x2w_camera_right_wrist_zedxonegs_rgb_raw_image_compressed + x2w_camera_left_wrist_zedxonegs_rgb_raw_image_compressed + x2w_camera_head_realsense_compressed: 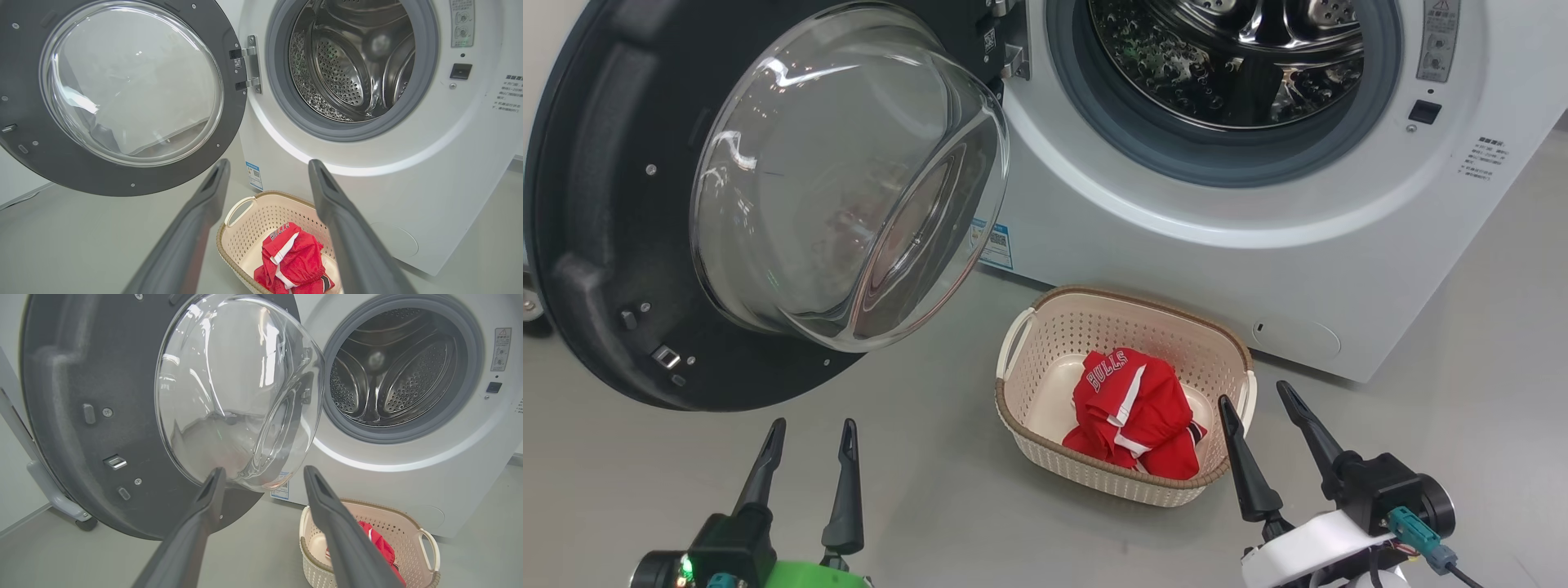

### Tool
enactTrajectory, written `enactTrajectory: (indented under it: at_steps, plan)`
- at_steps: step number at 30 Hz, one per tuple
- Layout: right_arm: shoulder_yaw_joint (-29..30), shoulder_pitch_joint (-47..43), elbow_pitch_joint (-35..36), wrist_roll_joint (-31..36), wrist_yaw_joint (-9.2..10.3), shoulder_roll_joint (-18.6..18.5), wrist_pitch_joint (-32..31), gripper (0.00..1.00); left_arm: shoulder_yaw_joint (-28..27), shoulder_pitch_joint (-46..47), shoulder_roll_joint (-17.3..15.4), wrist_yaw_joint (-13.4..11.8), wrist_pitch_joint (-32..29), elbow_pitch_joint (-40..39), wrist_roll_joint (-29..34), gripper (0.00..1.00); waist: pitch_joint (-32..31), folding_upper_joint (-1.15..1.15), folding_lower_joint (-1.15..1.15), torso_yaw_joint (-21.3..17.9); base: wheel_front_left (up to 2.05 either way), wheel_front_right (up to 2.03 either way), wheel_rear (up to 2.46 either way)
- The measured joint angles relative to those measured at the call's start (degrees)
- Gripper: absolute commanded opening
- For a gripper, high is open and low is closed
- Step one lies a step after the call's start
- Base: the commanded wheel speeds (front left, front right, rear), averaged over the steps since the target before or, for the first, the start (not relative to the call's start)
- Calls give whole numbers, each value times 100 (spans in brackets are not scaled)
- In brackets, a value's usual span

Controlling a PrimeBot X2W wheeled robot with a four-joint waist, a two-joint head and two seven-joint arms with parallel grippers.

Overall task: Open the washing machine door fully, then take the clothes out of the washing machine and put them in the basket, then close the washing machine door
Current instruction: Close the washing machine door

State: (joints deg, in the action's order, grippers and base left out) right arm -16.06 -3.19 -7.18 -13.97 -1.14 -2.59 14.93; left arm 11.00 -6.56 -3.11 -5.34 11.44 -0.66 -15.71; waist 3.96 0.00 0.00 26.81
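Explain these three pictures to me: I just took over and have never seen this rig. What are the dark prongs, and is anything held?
The head view looks down from the robot's head. The two pairs of dark prongs at its bottom are the robot's hands: the left gripper and the right gripper. Both are open and hold nothing. The other two pictures come from a camera on each wrist, looking along that gripper's own fingers. In front stands the washing machine, with the washing machine door swung wide open to the left. What shows of the steel drum looks empty. On the grey floor sits the basket, with the red clothes inside it. Judging by that, closing the door looks like the step left.
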Motion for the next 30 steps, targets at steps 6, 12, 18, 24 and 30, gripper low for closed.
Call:
enactTrajectory:
  at_steps: [6,12,18,24,30]
  plan:
    - [-22,48,-13,-1,-33,0,0,100,1,1,1,-16,32,10,0,100,9,0,0,-3,0,0,0]
    - [-22,48,-49,-1,-42,0,0,100,8,1,1,-16,48,22,0,0,3,0,0,-12,0,0,0]
    - [-22,49,-64,-2,-51,0,0,100,23,1,2,-16,67,24,-66,0,-13,0,0,-24,0,0,0]
    - [-22,49,-78,-1,-51,0,0,100,77,1,15,215,80,-15,-772,0,-13,0,0,-31,0,0,0]
    - [-23,49,-81,-1,-51,0,0,100,234,-1,29,688,73,-237,-2850,0,-8,0,0,-32,0,0,0]
